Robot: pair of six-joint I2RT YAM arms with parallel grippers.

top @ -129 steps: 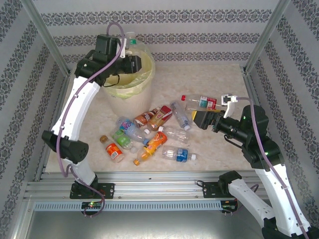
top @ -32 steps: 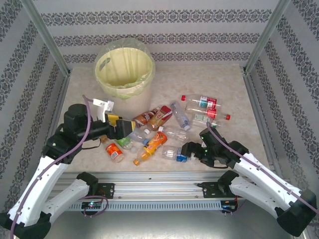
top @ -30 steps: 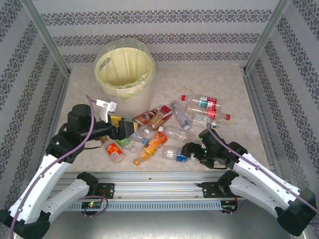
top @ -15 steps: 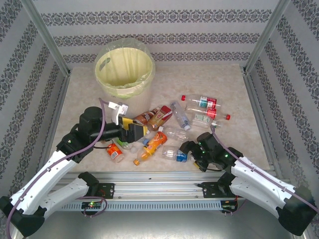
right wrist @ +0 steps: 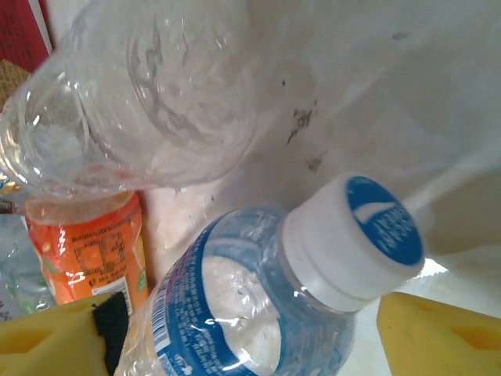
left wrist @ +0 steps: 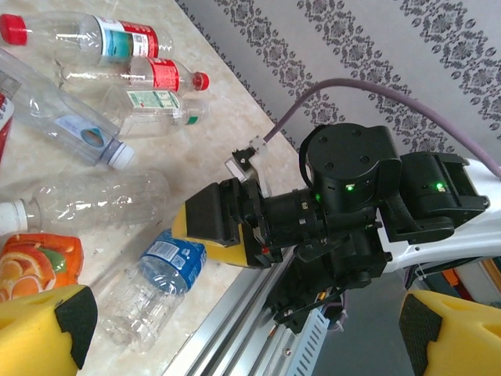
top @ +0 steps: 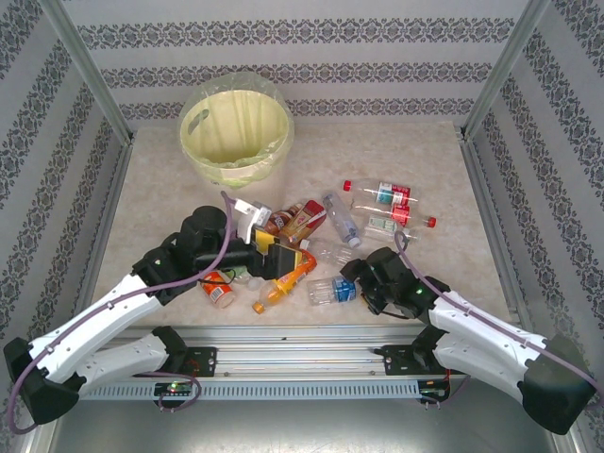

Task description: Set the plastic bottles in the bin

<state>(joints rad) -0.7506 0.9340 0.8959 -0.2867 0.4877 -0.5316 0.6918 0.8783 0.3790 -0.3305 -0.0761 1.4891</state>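
Cream-white and lined with a pale yellow bag, the bin [top: 231, 123] stands upright on the pale marbled worktop [top: 415, 151]. The plastic bottles [top: 302, 219] lie loose on the worktop in a cluster on the near side of the bin and to its right, all of these outside it.

The left gripper [top: 276, 257] hangs over the part of the cluster closest to the bin, just beside an orange bottle [top: 291, 274]. In the left wrist view its yellow fingers [left wrist: 47, 329] are spread wide with nothing between them.

Farther right of the bin, at the cluster's near edge, the right gripper [right wrist: 249, 321] sits low over a blue-labelled bottle [right wrist: 227, 290] with a white cap. Its jaws stand apart, one yellow finger on each side of the bottle's cap end. I cannot tell whether either finger touches the plastic. A clear crushed bottle [right wrist: 141, 94] lies just beside that one, on the side toward the bin.

Two red-capped bottles [top: 389, 195] lie farthest right of the bin, well apart from both grippers.
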